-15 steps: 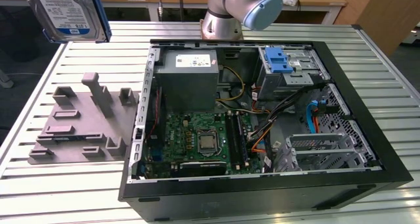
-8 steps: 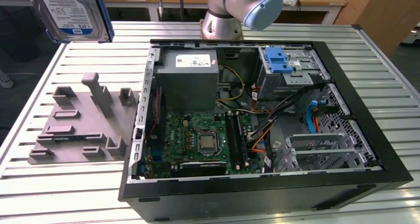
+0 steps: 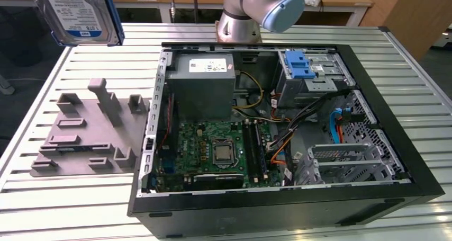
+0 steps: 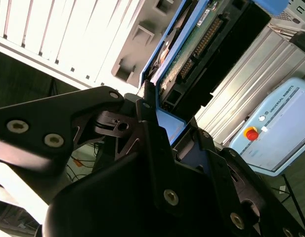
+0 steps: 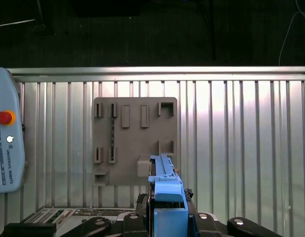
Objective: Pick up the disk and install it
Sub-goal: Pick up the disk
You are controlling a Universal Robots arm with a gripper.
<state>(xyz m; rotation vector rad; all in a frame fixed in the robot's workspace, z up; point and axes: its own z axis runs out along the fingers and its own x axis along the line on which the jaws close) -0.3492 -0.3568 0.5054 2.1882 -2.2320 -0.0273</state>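
Gripper [image 5: 168, 211]: nearest the lens in the first wrist view; black fingers clamped narrow on the disk's blue-railed edge.
Disk [image 3: 76, 13]: in the air, roughly upright, at the exterior view's top left; above the grey fixture [image 5: 135, 140] on the slatted table [image 3: 71, 198]; well apart from the open case [image 3: 392, 111].
Risk, slip: possible slide or drop onto the fixture through a jolt or tilt, judging by the thin edge hold.
Risk, snag: likely jamming at the bay [image 3: 310, 74] with rails skewed at entry; loose cables [image 3: 310, 119] close by, apt to catch.
Writing: white-and-blue label on the disk, white sticker on the grey box [image 3: 201, 87], lettering beside a red button on the pendant [image 5: 6, 143]; print left unread.
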